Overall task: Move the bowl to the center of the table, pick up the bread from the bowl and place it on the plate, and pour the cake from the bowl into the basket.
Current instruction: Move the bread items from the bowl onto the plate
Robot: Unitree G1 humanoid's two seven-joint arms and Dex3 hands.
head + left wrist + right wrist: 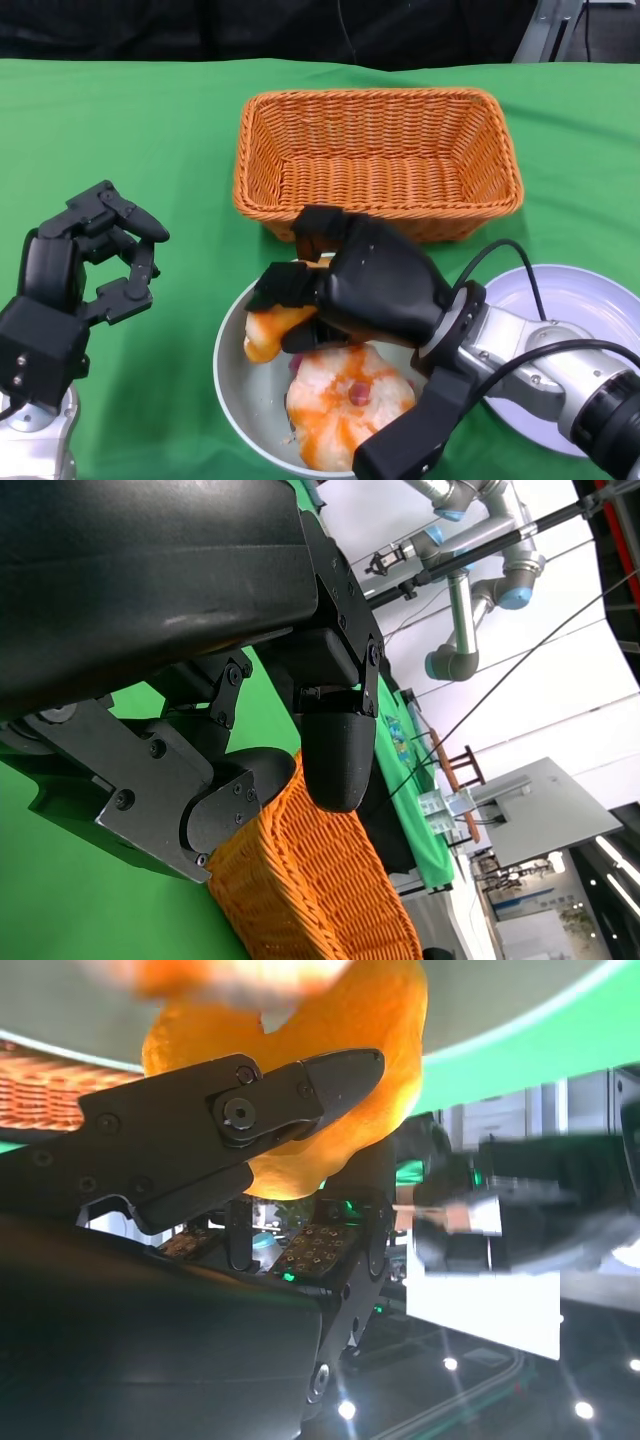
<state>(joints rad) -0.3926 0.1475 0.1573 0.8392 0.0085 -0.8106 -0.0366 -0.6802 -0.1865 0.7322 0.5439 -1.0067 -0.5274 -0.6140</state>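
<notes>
Fingers of the left hand (85, 265) hang nearly closed, holding nothing, left of the bowl (232, 385). Over the bowl, the right hand (355, 285) grasps the orange bread (268, 328), likely to lift it toward the plate (570, 300) on the bowl's right; the cake (345, 400) remains inside, the basket (375, 160) behind.

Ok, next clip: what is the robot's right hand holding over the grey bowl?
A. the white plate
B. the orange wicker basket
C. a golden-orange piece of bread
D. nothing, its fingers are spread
C: the right hand grips the golden-orange piece of bread over the grey bowl; the right wrist view shows its fingers closed on it.
</notes>
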